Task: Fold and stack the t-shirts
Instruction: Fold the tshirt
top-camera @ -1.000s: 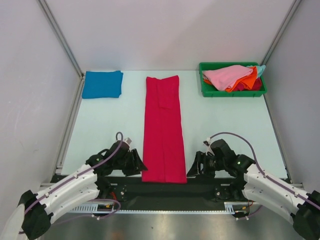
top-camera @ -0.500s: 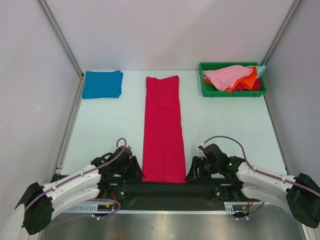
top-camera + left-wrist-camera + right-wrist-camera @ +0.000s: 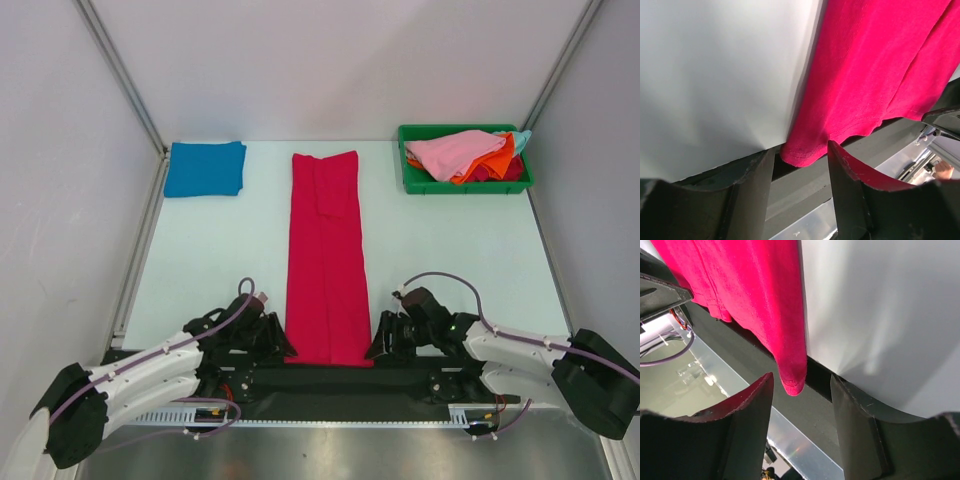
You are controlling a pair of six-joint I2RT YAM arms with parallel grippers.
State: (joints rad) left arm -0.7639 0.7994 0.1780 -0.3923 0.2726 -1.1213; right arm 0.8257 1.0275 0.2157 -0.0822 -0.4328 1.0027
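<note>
Top external: crimson t-shirt runs lengthwise near-to-far; left gripper and right gripper gape astride its near corners, unclamped.

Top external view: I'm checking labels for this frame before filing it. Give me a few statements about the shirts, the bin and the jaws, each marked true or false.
1. The crimson cloth t-shirt lies as a long narrow strip down the middle of the pale table. True.
2. The folded blue cloth t-shirt sits inside the green plastic bin. False: it lies on the table at the far left; the bin stands at the far right.
3. Both pairs of jaws are clamped shut on the crimson t-shirt. False: the left jaws and right jaws stand open, each straddling a near corner of the shirt.
4. A pink cloth t-shirt tops the heap in the bin. True.
</note>
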